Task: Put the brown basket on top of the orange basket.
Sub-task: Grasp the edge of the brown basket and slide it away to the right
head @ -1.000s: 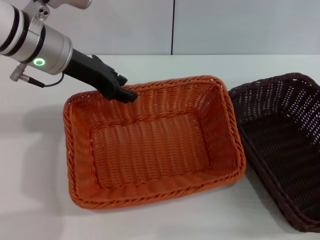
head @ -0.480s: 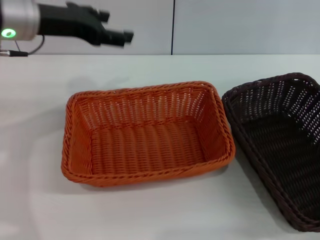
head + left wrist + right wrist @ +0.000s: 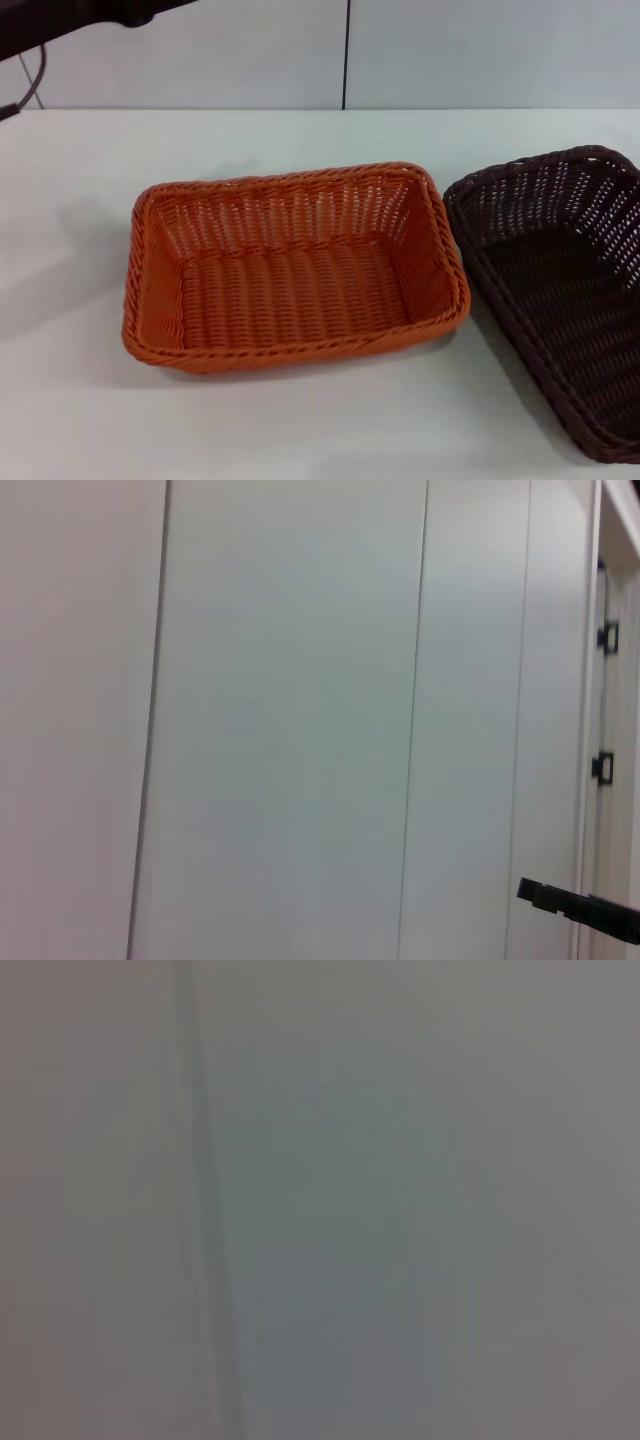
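Sitting at the centre of the head view, the orange basket is seen flat on the white table. It is rectangular, woven in a wicker style, with a thick braided rim, openwork sides of upright ribs and a closely ribbed floor.

Just beside it, at the right edge of the frame, the brown basket is found, of the same woven make in a dark brown, its braided rim cut off by the frame's right edge. Its near corner lies close to the orange basket's right rim; whether the two rims touch cannot be told. Neither basket is stacked on the other.

At the upper left corner of the head view only a dark part of the left arm and a black cable are shown, raised above the table before pale wall panels. The left gripper is open. The right gripper is not seen.
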Motion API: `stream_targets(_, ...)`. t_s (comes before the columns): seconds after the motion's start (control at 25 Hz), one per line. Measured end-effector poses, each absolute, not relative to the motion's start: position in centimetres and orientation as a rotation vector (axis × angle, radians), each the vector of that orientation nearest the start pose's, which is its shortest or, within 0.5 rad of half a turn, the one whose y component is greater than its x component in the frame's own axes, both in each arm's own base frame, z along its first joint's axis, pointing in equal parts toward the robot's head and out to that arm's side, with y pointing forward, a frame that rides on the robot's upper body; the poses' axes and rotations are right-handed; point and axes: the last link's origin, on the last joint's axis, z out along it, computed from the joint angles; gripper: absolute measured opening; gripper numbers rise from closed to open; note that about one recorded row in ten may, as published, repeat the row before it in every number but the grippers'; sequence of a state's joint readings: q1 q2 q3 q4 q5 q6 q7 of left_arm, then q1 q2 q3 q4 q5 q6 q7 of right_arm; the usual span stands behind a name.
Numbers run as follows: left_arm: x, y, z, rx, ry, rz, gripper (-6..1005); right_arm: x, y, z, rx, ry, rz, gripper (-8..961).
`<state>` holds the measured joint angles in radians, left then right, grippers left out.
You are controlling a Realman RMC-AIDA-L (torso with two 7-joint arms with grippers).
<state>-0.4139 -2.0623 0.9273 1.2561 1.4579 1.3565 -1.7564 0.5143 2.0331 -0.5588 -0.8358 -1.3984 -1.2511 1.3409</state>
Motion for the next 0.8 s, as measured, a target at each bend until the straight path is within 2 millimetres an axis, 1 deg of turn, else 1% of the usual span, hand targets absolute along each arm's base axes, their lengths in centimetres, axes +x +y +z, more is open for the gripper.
stream_targets(0.04,-15.9,36.4,11.7,-2.337,-0.386,-1.086,842,24.2,39.6,15.7,-1.961,0.425,1.011,678)
stream_targets(0.08,-16.2,36.1,11.7,-2.331,-0.396,-1.098,842,23.8,39.4,16.0,-2.021,0.431,0.986,678)
stream_targets(0.12,-16.2,36.1,11.6,-2.331,-0.399,-1.099,842,22.9,39.2,16.5,-2.115,0.437,0.946,678)
stream_targets(0.24,-16.5,35.9,11.4,-2.333,-0.414,-1.106,841,21.1,38.2,18.1,-2.312,0.419,0.858,678)
stream_targets(0.28,-16.6,35.8,11.3,-2.334,-0.419,-1.108,841,19.8,37.0,19.6,-2.448,0.377,0.799,678)
stream_targets(0.32,-16.7,35.8,11.2,-2.336,-0.425,-1.113,841,19.8,37.0,19.6,-2.448,0.377,0.799,678)
stream_targets(0.4,-16.7,35.9,11.0,-2.339,-0.435,-1.12,840,19.0,36.0,20.7,-2.542,0.346,0.757,678)
stream_targets(0.48,-16.6,36.0,10.7,-2.338,-0.446,-1.152,841,18.8,35.3,21.7,-2.584,0.341,0.699,678)
stream_targets(0.52,-16.6,36.0,10.7,-2.338,-0.446,-1.152,841,18.8,35.3,21.7,-2.584,0.341,0.699,678)
stream_targets(0.64,-16.5,36.1,10.6,-2.333,-0.443,-1.178,841,19.3,35.8,21.5,-2.582,0.375,0.599,678)
stream_targets(0.68,-16.5,36.1,10.5,-2.333,-0.446,-1.186,841,19.6,36.9,20.8,-2.577,0.389,0.502,678)
stream_targets(0.72,-16.5,36.1,10.5,-2.333,-0.446,-1.186,841,19.6,36.9,20.8,-2.577,0.389,0.502,678)
stream_targets(0.8,-16.5,36.3,10.3,-2.333,-0.46,-1.2,840,19.7,38.2,19.9,-2.57,0.389,0.412,678)
